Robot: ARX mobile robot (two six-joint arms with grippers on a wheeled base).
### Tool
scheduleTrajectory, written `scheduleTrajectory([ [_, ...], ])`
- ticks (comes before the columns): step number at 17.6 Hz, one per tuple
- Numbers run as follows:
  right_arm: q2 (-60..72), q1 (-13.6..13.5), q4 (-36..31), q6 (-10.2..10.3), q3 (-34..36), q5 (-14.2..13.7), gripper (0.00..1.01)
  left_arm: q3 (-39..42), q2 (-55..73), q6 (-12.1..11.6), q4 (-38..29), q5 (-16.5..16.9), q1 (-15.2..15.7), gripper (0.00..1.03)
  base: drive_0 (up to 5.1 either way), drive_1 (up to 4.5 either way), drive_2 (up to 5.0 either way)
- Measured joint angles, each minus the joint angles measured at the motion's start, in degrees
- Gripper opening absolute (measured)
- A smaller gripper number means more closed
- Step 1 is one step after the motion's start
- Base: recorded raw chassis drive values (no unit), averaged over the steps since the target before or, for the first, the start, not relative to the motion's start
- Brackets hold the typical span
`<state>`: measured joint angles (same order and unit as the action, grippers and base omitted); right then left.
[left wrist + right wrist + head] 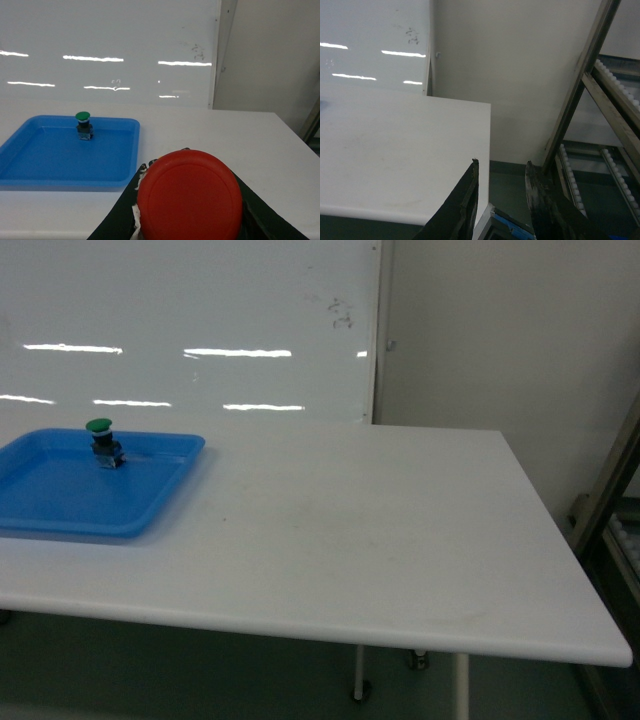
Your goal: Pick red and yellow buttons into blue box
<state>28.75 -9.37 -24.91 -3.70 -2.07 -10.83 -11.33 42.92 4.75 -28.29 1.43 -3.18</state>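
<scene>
The red button's round cap (190, 200) fills the bottom of the left wrist view. My left gripper (190, 167) is shut on it, with a black finger on each side, and it hangs above the white table (200, 130). In the right wrist view my right gripper (502, 163) is closed on something, off the table's right front corner and over the floor. A small blue-edged piece (512, 227) shows low between its fingers; I cannot tell if it is the blue box. The yellow button is out of view. Neither gripper shows in the head view.
A shallow blue tray (60, 520) lies at the table's left, holding an upright green-capped button (103, 443). A whiteboard (200, 320) stands behind the table. A metal roller rack (600, 125) stands to the right of the table's edge (487, 150).
</scene>
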Motion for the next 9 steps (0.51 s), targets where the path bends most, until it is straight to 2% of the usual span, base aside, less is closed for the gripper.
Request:
scheduleTrajectory([
  [7, 0.02, 0.00, 0.04, 0.00, 0.00, 0.00, 0.27, 0.00, 0.11, 0.00, 0.24, 0.00, 0.00, 0.32, 5.0, -2.32, -2.3],
  [9, 0.00, 0.00, 0.07, 0.00, 0.00, -0.02, 0.27, 0.00, 0.09, 0.00, -0.02, 0.00, 0.00, 0.32, 4.7, -3.78, -1.0],
])
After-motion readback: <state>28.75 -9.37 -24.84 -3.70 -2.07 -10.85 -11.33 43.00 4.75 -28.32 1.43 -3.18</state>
